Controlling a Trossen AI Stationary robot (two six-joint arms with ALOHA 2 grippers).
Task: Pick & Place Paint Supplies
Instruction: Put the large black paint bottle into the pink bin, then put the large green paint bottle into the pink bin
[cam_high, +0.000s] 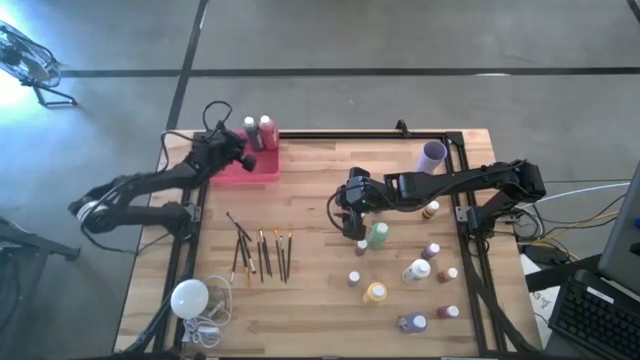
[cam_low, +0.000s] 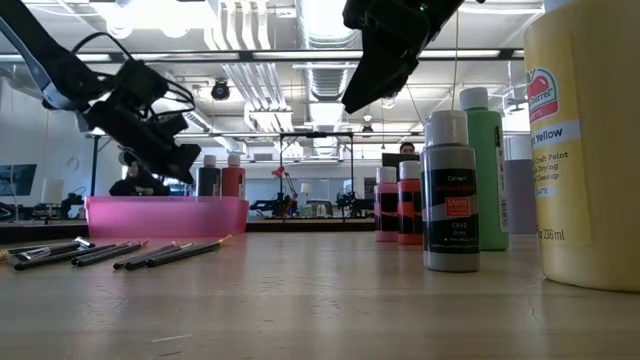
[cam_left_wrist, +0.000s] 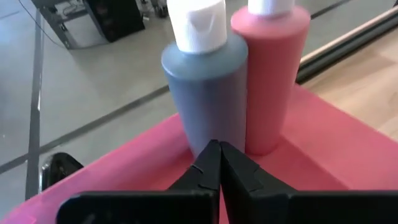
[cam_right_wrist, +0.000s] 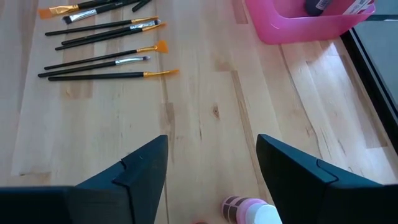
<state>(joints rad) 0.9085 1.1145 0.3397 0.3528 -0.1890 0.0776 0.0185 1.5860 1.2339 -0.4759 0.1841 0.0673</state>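
Left gripper (cam_left_wrist: 219, 163) clenched on nothing, over the pink tray (cam_high: 262, 165) at upper left of the high view, right in front of two upright bottles. Probably done dropping one off there.

Right gripper (cam_right_wrist: 211, 165) released, jaws wide, hanging above the desk (cam_high: 310, 210) at centre-right of the high view, over a pink-labelled bottle (cam_right_wrist: 249, 210) at the bottom edge of its wrist view. Likely lining up for the next pick; nothing grasped.

Tray contents: a dark grey-blue bottle (cam_left_wrist: 208, 93) and a red bottle (cam_left_wrist: 268, 74), touching, white caps up. No brushes inside that can be seen.

Paintbrushes (cam_high: 262, 252) loose on the desk at lower centre-left, fanned. Remaining bottles scattered at lower right of the high view: green bottle (cam_high: 378, 235), yellow bottle (cam_high: 375, 292), several tiny ones around. Purple cup standing at upper right. White bulb (cam_high: 188, 298) with cord at lower left.
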